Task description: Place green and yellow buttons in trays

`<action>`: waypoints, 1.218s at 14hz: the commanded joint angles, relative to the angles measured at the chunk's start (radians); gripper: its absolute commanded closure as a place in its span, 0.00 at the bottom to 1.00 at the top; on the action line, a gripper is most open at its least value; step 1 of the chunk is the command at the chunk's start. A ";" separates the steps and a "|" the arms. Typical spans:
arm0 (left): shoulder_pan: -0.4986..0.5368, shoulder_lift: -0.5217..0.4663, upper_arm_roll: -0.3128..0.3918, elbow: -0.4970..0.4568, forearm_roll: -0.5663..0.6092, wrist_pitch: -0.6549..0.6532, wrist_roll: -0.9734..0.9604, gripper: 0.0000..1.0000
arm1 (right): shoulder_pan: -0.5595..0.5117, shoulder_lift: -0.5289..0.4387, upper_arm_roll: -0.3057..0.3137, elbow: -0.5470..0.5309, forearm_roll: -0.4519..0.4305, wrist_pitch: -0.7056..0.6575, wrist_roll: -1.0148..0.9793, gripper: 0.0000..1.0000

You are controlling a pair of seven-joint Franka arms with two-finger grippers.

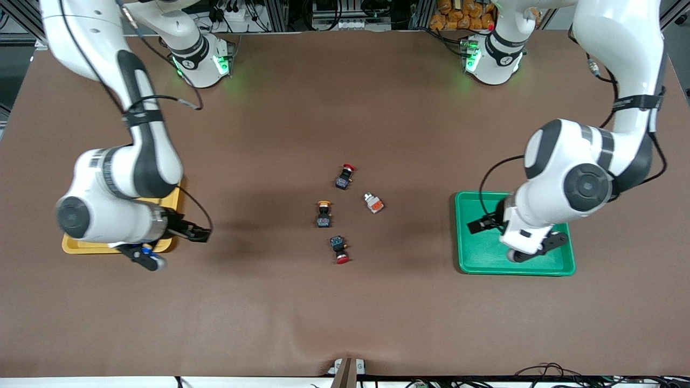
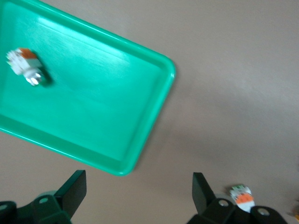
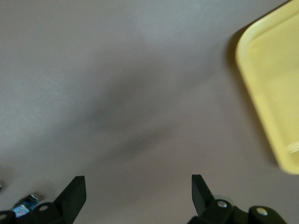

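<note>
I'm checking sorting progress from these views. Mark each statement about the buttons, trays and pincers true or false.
1. A whitish button lies in the green tray. True.
2. Both pincers are shut. False: the left pincer, by the green tray, and the right pincer, by the yellow tray, stand open and hold nothing.
3. Another whitish button with an orange block lies on the table mid-way between the trays. True.
4. Both red-capped buttons sit in the yellow tray. False: one red-capped button and the other lie on the table.
5. A yellow-capped button lies on the table. True.
</note>
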 commanded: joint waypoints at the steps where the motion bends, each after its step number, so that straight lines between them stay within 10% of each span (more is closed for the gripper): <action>1: 0.000 -0.009 -0.034 0.001 -0.016 -0.023 -0.047 0.00 | 0.063 0.018 -0.010 -0.003 0.016 0.022 0.048 0.00; 17: -0.084 0.048 -0.054 -0.013 -0.028 0.035 -0.243 0.00 | 0.491 0.203 -0.005 0.000 0.006 0.475 -0.077 0.00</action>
